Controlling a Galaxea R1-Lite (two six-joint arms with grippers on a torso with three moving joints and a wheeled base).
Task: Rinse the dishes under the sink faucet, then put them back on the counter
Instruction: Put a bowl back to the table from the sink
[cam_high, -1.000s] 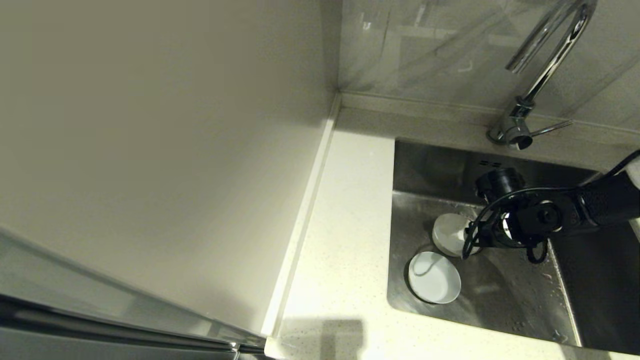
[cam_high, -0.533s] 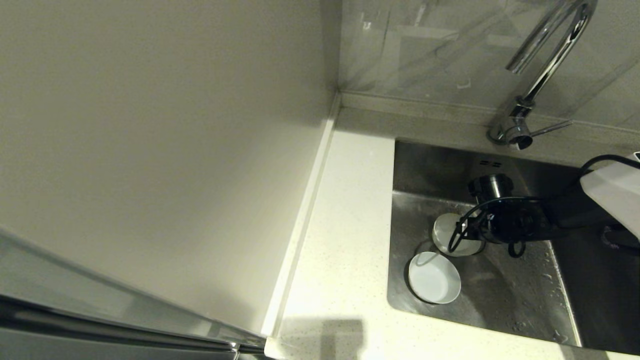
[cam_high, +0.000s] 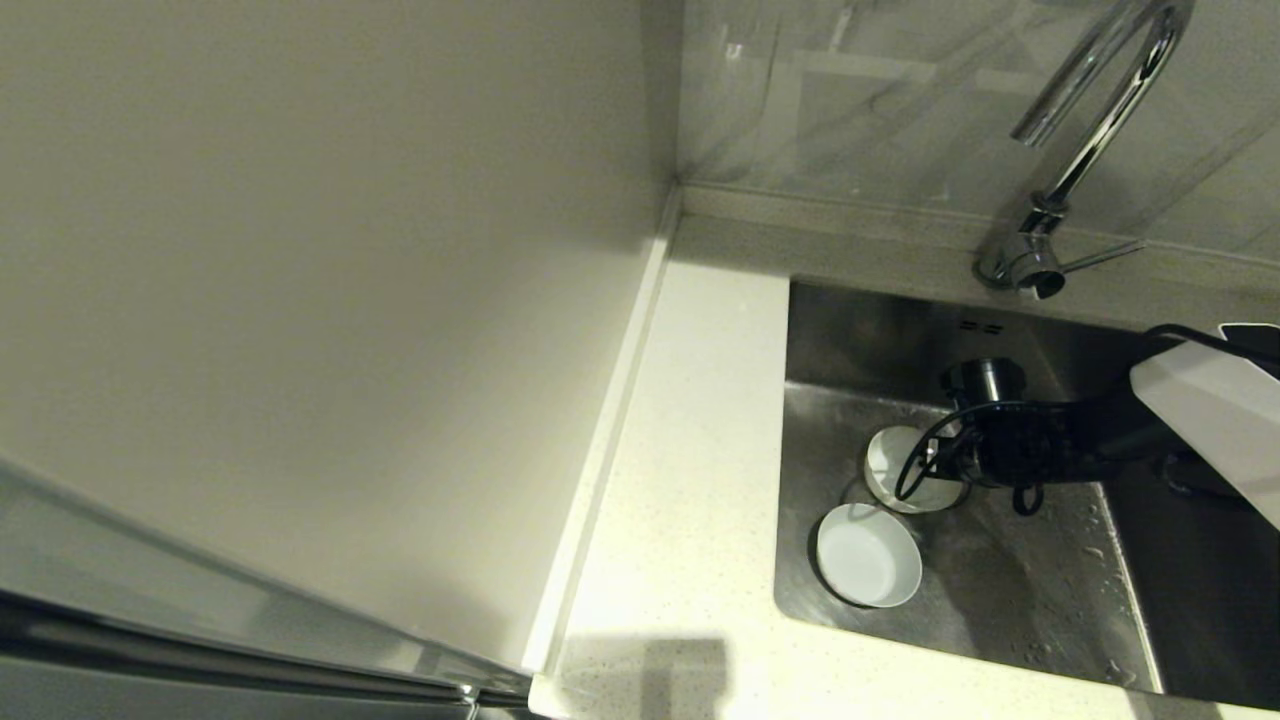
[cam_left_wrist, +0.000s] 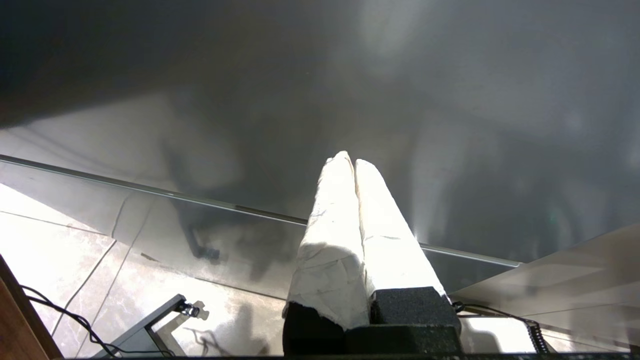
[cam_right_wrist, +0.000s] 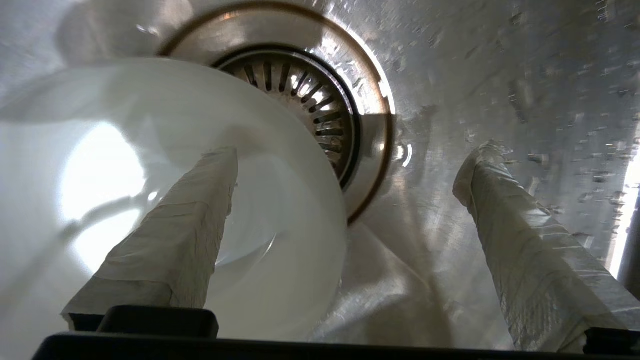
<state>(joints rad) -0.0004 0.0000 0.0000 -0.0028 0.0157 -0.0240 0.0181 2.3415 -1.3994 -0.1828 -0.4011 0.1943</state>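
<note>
Down in the sink (cam_high: 1040, 600), the right gripper (cam_right_wrist: 345, 165) stands wide open astride the rim of a white bowl (cam_high: 900, 468) that partly covers the drain strainer (cam_right_wrist: 320, 110) (one finger inside, one outside). A second bowl (cam_high: 868, 555) lies just beside it near the surface (cam_high: 690, 480); the left gripper (cam_left_wrist: 354, 165), fingers pressed together, hangs empty elsewhere.

A: Non-task items, head view?
B: Plain cream wall panel (cam_high: 300, 300) along the left side; grey marbled backsplash (cam_high: 860, 100) at the rear, glossy, carrying reflections.
A: Left wrist view?
B: Pale tiled floor (cam_left_wrist: 60, 240), a thin metal strip (cam_left_wrist: 150, 189) running across a glossy dark panel, black cable (cam_left_wrist: 60, 310) lying loose on the tiles.
</note>
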